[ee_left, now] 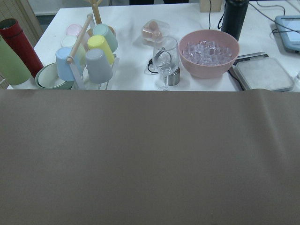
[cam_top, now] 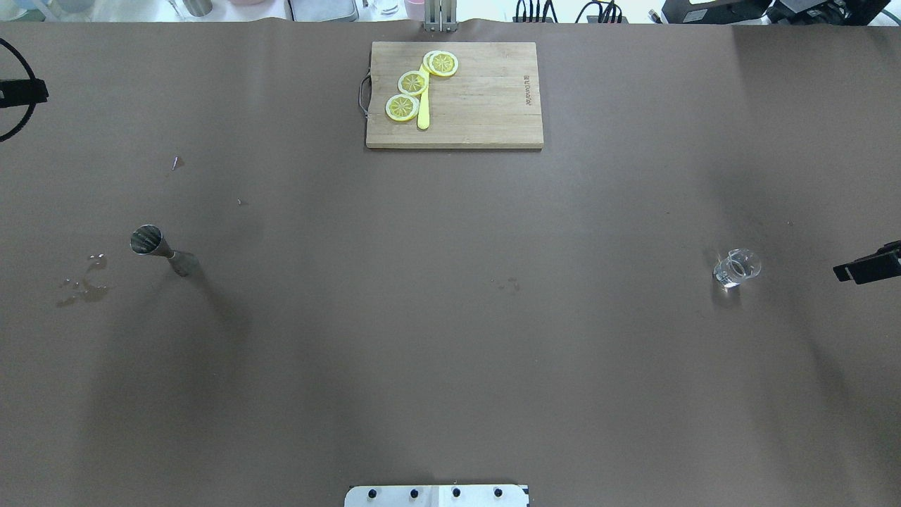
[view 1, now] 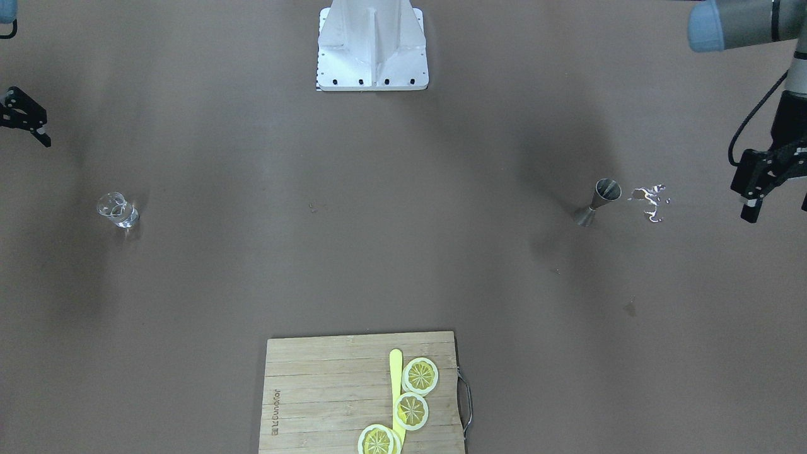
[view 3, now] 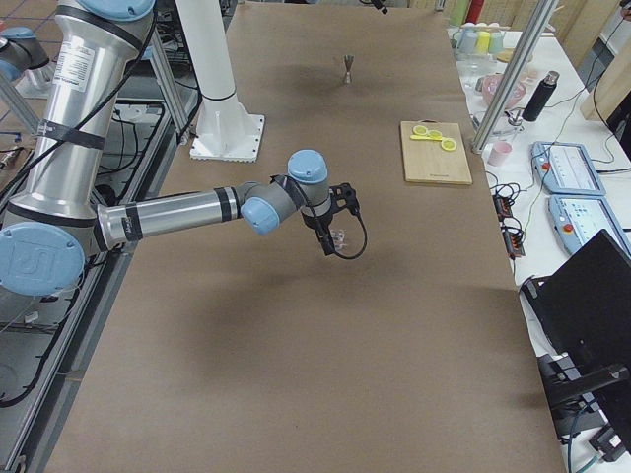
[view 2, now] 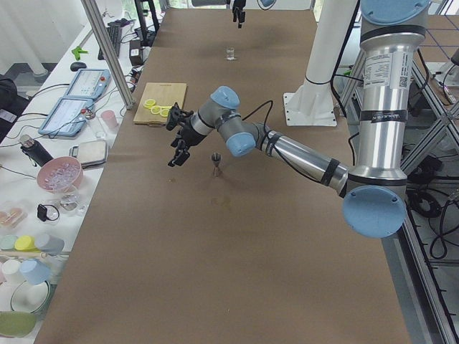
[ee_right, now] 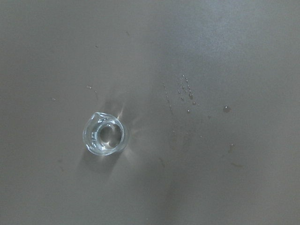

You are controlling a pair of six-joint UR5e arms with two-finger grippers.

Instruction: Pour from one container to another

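A steel jigger [view 1: 597, 202] stands upright on the brown table on my left side, also in the overhead view [cam_top: 160, 248]. My left gripper [view 1: 778, 208] hovers beside it, apart from it, open and empty. A small clear glass [view 1: 118, 210] stands upright on my right side and shows from above in the right wrist view [ee_right: 105, 133]. My right gripper [cam_top: 866, 267] sits a little outboard of the glass at the view's edge, open, holding nothing. The left wrist view shows neither container.
A small water spill [view 1: 649, 200] lies between the jigger and my left gripper. A wooden cutting board [cam_top: 479, 105] with lemon slices [cam_top: 413, 82] and a yellow knife sits at the far middle. Cups and an ice bowl [ee_left: 209, 51] stand on a side table beyond the far edge, toward the left.
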